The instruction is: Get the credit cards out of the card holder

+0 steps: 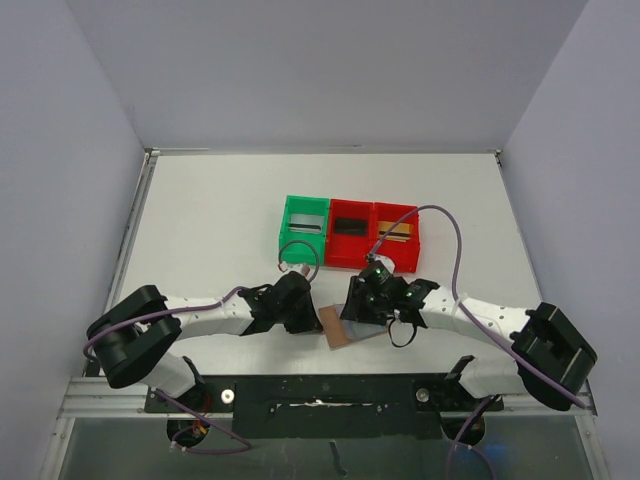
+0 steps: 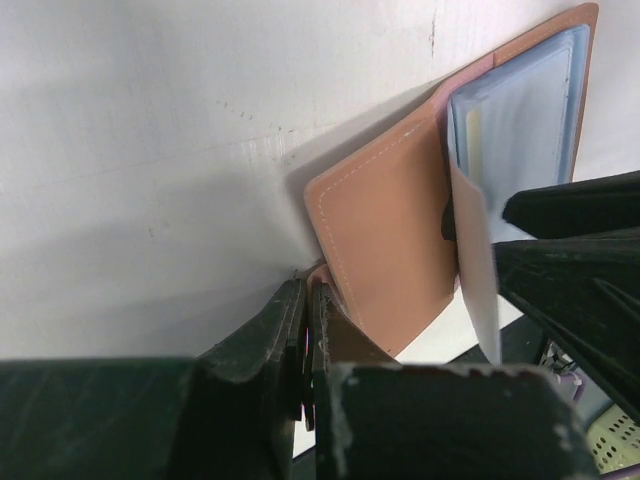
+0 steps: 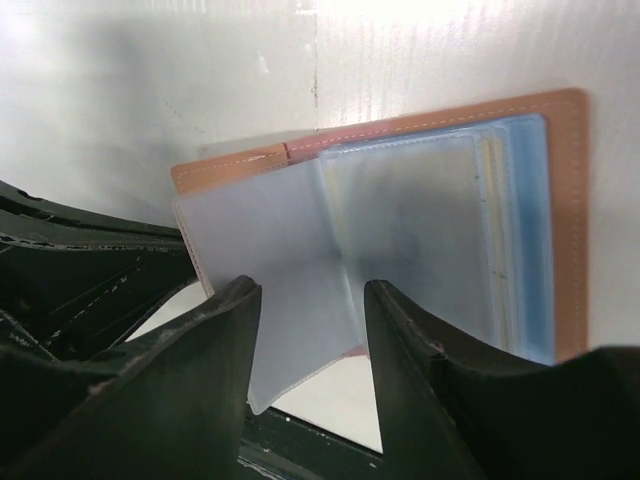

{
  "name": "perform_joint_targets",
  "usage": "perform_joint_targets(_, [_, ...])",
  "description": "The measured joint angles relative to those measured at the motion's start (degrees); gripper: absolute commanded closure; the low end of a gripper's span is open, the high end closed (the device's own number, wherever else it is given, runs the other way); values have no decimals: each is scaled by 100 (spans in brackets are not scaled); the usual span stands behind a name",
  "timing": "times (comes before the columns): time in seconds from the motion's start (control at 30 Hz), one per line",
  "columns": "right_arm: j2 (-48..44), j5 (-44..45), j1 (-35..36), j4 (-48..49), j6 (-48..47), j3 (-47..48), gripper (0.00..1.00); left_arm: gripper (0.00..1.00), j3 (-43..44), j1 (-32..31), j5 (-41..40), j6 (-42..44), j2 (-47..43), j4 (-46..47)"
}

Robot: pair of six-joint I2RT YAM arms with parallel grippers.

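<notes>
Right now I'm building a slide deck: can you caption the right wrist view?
Open right gripper straddling a clear sleeve of the opened card holder.

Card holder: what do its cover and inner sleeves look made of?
The cover: tan leather or imitation, matte, with pale stitching along its edge. The sleeves: thin, frosted, translucent plastic, likely vinyl; one leaf bends away from the rest.
</notes>
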Motion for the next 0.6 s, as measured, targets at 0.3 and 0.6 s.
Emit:
perform_joint_targets(0.3, [-595, 809, -208, -979, -232, 396, 37, 100, 24, -2, -2, 42, 0, -46])
perform_joint_targets(0.6, [-87, 837, -229, -1196, -435, 396, 41, 100, 173, -2, -2, 107, 7, -188])
